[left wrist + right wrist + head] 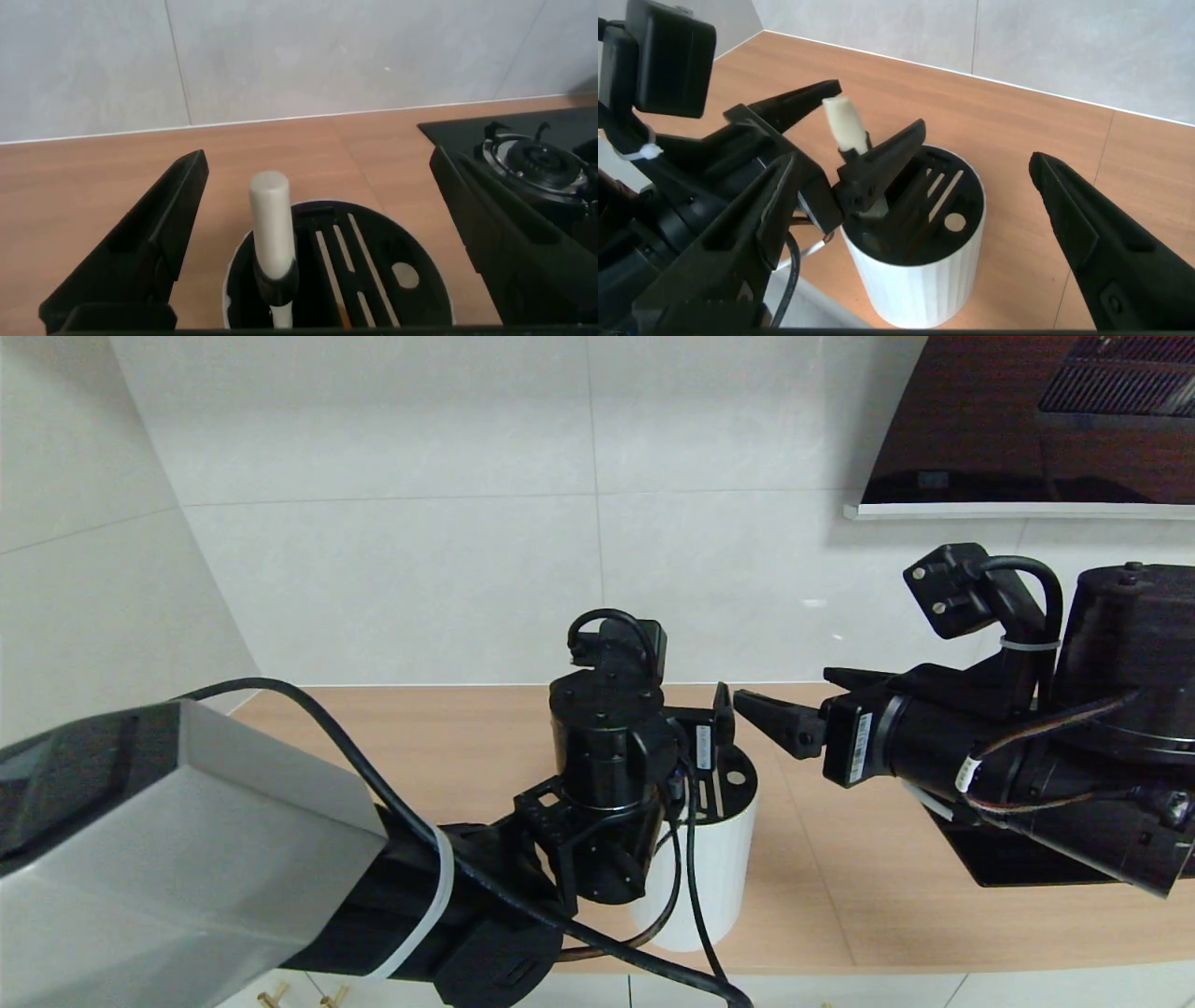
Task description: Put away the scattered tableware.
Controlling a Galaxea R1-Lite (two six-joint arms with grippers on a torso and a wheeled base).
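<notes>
Open left claw (313,173) straddles a cream-handled utensil (271,224) standing in a white ribbed cylindrical holder (915,271) (seemingly ungripped); next, back away to the left

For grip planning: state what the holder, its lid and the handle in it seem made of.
Holder: likely plastic or ceramic; white, matte, vertically ribbed wall.
Lid: probably black plastic; matte, with moulded slots.
Handle: cream, smooth, rounded tip; plastic or ceramic, cannot tell which.
</notes>
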